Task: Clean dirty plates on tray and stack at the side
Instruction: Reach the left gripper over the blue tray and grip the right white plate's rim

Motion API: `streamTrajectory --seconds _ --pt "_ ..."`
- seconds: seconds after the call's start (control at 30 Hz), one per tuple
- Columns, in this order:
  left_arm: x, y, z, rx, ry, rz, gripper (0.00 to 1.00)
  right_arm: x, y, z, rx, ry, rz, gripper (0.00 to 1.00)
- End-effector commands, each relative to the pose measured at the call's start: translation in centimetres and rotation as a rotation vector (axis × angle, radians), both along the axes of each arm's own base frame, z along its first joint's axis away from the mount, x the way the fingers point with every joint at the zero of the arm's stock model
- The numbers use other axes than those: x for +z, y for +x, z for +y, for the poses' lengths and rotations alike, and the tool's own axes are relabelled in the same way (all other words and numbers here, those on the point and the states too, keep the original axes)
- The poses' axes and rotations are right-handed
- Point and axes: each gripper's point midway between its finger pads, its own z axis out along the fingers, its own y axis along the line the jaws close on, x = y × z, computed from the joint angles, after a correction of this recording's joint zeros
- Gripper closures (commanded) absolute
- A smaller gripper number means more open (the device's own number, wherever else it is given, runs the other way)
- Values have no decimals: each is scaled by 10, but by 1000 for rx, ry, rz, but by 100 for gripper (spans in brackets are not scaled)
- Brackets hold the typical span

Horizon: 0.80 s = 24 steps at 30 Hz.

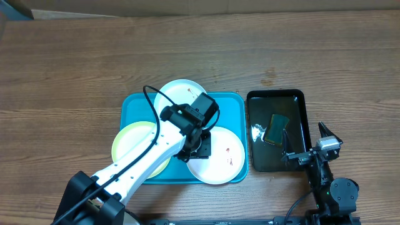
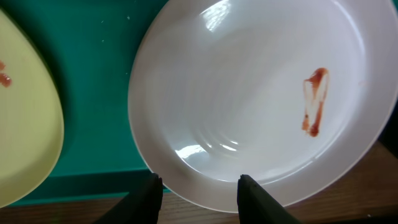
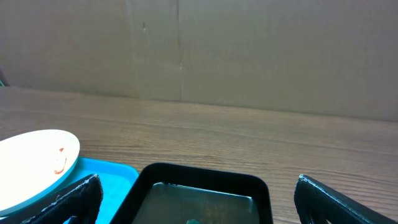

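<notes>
Where the smeared plate (image 2: 249, 93) overhangs the tray (image 2: 93, 93), the left end effector (image 2: 199, 188) hovers, jaws apart, seemingly to grip it.

The right hand (image 3: 198, 190) spreads its black fingers (image 3: 74, 199) wide across the lower corners. Between them lies a black rectangular plastic tray (image 3: 205, 173). Lower left, a round white plate (image 3: 31, 155) with an orange smear sits on a turquoise plastic tray (image 3: 112, 171). A brown wooden worktop (image 3: 249, 134) stretches beyond.

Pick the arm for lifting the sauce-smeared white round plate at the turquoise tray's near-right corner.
Left. The left gripper hovers open over the white round plate's rim; the right gripper sits beside the black rectangular tray.
</notes>
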Motion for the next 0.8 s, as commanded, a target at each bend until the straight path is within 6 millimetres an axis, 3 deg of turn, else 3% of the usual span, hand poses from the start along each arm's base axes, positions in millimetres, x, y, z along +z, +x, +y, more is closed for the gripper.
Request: streamTrajectory --seconds 0.0,0.13,0.33,0.43,0.77 --pt "-8 -1 19 48 92 -34 59 -2 0 -1 -5 -7 -3 0" --pt "-21 -4 37 119 166 -48 59 -2 0 -1 -5 -8 -3 0" --pt "-44 -10 19 105 52 -27 63 -2 0 -1 -5 -8 -3 0" --pt "-50 -14 20 105 50 -19 63 -2 0 -1 -5 -8 -3 0" --pt "-53 -16 22 107 51 -16 64 -2 0 -1 -5 -8 -3 0"
